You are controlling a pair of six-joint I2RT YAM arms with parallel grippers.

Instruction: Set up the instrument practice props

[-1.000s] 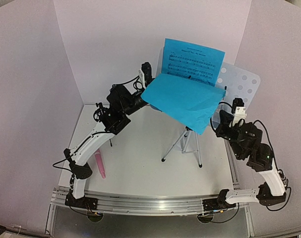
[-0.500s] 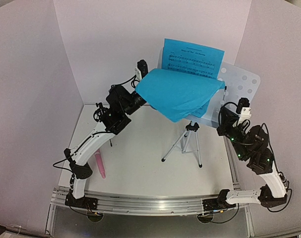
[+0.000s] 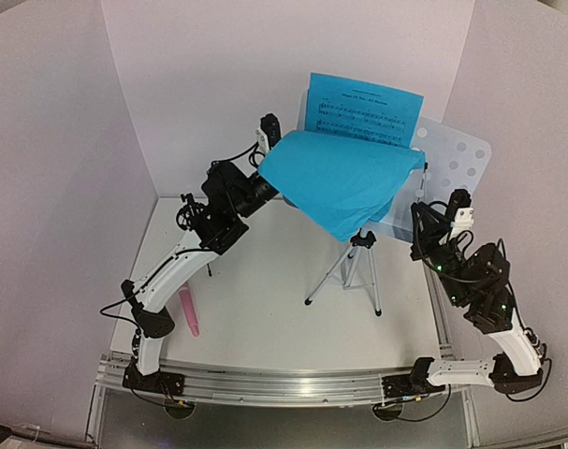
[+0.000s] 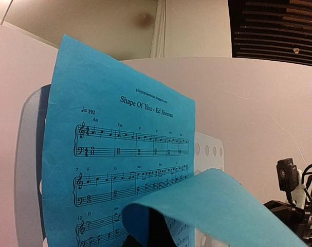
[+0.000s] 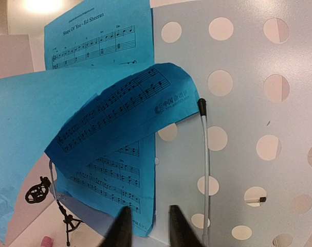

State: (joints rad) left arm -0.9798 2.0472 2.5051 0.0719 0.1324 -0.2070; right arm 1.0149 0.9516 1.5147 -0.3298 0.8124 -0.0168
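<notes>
The silver tripod music stand [image 3: 353, 269] holds its pale perforated desk [image 3: 457, 157] up at the back right. One blue sheet-music page [image 3: 363, 106] stands flat on the desk. My left gripper [image 3: 268, 192] is shut on the left edge of a second blue page [image 3: 340, 178], which arches over toward the desk's wire holder [image 5: 205, 164]. That page curls over my left gripper [image 4: 158, 234] and hides most of its fingers. My right gripper [image 3: 420, 217] hovers open and empty below the desk's lower edge [image 5: 148, 229]. The pink microphone [image 3: 188, 311] lies at the front left.
The small black mic mount [image 5: 40, 191] stands on its tripod beyond the pages, mostly hidden behind my left arm in the top view. White walls close in the table [image 3: 265, 318] at the back and on both sides.
The right gripper has opened, let go of the held page's right end and drawn back down. The left gripper lifted the page, which now arches up against the desk.
</notes>
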